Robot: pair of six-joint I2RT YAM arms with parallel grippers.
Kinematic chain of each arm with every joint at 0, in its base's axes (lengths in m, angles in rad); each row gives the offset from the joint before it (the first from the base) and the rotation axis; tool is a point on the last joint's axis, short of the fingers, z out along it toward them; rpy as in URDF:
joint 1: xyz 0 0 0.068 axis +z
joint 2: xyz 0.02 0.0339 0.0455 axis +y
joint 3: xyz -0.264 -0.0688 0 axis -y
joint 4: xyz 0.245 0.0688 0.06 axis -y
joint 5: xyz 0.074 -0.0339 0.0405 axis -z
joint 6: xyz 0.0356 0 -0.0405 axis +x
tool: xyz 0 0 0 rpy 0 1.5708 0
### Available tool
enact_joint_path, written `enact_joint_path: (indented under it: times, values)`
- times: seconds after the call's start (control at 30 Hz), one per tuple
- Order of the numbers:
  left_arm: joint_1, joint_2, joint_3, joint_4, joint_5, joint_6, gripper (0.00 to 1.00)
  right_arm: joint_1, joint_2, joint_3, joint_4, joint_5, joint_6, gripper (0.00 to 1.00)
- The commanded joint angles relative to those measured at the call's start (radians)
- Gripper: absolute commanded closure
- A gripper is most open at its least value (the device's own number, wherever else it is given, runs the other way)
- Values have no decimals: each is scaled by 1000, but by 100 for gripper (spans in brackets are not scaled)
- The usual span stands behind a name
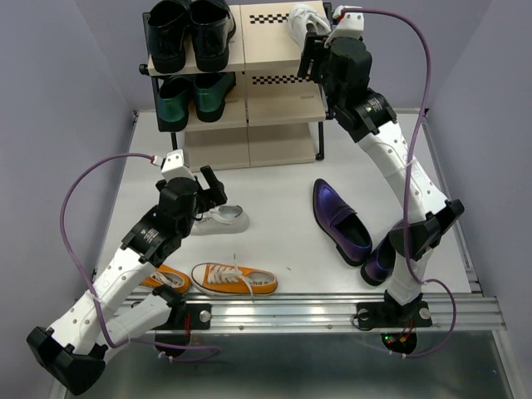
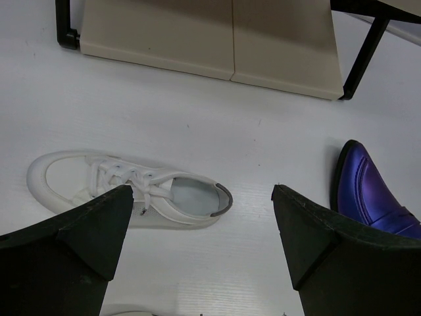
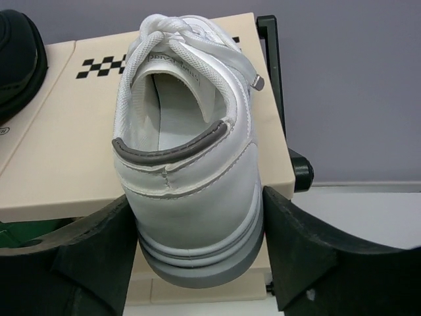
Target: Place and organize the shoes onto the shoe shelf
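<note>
Right wrist view: my right pincer [image 3: 196, 220] clamps the heel of a white lace-up sneaker with grey sole [image 3: 187, 131], toe-in on the top board of the black-framed beige shoe shelf [image 3: 59, 171], heel overhanging. Placing, I judge; next, nudge it inward and let go. My left pincer [image 2: 202, 191] gapes above the matching white sneaker [image 2: 99, 187] on the white tabletop [image 2: 250, 131].

- Shelf [image 1: 278, 104] stands at the far middle of the table [image 1: 283, 249].
- Top tier, left: one pair [image 1: 189, 33]. Second pair [image 1: 193, 96] on the tier directly below.
- Top tier, right end: shelved sneaker [image 3: 191, 151], heel overhanging the front edge, right gripper [image 3: 197, 230] fingers either side of the heel.
- Before the shelf's left half: loose sneaker [image 2: 99, 178], left gripper [image 2: 200, 197] over it.
- To its right: loafer [image 1: 339, 220]. Second loafer [image 1: 378, 264] sits nearer, by the right arm's base.
- Near edge, left: canvas sneaker [image 1: 234, 279], its mate [image 1: 166, 277] to the left, partly under the left arm.
</note>
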Motion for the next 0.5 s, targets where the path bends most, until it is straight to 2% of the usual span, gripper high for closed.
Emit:
enact_joint_path:
  times: [0.0,0.1,0.13,0.33,0.47]
  values:
    - [0,-10,-16,23,-14,-1,1,6,0,48,25,18,-3,41]
    - [0,-8,-16,24,-15,0,1,6,-11,23,66,29,3,57]
    - [-1,-8,-16,24,-15,0,1,6,-15,15,78,35,6,59]
    - [0,-7,-15,24,-15,2,1,6,-51,-58,222,102,27,61]
    - [0,-11,-12,20,-18,4,1,6,-26,-42,253,136,23,61]
